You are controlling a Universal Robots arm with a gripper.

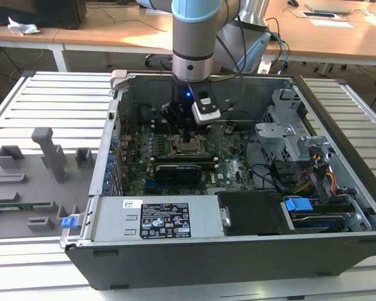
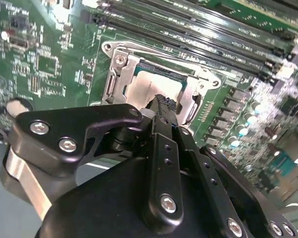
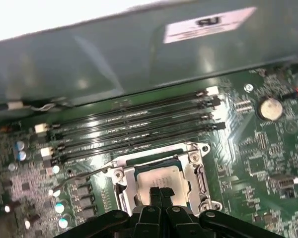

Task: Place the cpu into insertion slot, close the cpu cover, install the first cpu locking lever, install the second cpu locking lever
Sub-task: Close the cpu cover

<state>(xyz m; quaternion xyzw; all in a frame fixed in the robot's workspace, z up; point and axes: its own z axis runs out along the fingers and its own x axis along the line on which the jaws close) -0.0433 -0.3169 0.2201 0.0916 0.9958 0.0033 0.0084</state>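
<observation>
Pinched claw [image 3: 160, 192] — at seated cpu [image 3: 151, 177]

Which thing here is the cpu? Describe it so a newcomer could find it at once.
Inside the open grey computer case, find the green motherboard under the arm. Beside its four long black memory slots sits a square silver metal frame. The cpu is the pale silvery square plate within it, just under the shut gripper, the only plain, flat metal face there.

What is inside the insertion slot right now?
The cpu, its silvery top showing through the cpu cover. The gripper hides one edge; what lies beneath the cpu cannot be seen.
</observation>
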